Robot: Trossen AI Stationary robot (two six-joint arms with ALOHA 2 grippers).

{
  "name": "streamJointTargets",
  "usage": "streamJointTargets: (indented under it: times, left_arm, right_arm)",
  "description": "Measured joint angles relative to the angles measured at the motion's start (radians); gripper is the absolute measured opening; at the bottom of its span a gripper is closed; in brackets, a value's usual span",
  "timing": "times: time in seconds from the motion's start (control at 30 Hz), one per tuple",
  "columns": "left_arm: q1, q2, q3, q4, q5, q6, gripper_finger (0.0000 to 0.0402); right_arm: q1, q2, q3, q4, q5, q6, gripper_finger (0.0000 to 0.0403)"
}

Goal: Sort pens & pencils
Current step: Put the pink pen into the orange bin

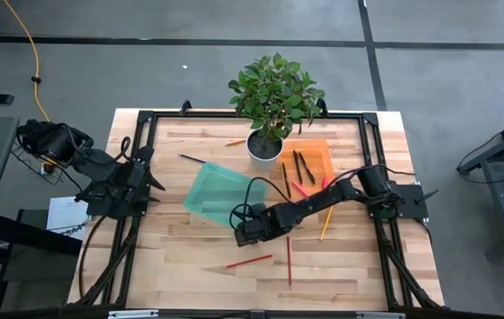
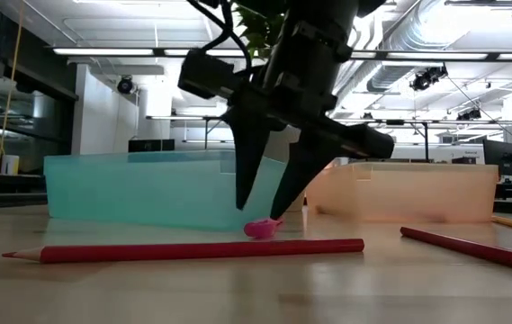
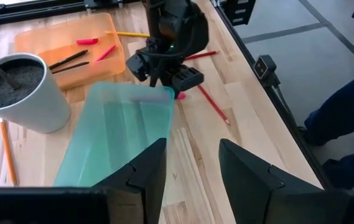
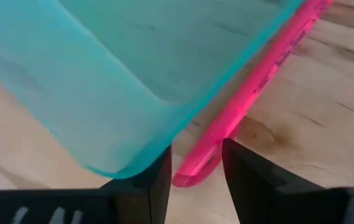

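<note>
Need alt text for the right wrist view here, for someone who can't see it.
The right gripper, fingers open, straddles the end of a bright pink pen lying on the wooden table. The pen runs alongside the edge of a teal tray.

Even, bright light falls from overhead. In the table-level view, ceiling strip lights (image 2: pixel 103 51) glare white at upper left, and the gripper (image 2: pixel 269 200) is a dark silhouette against them. The near counter (image 2: pixel 256 288) is soft there. In the right wrist view, the teal tray (image 4: pixel 133 68) is blurred.
</note>
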Motion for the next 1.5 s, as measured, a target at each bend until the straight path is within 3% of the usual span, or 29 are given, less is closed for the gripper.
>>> streamJointTargets:
  times: [1.5]
  left_arm:
    - [0.0, -0.001, 0.0, -0.021, 0.01, 0.025, 0.0133]
  right_arm:
    - [-0.073, 0.0, 0.0, -0.157, -0.033, -0.057, 0.0133]
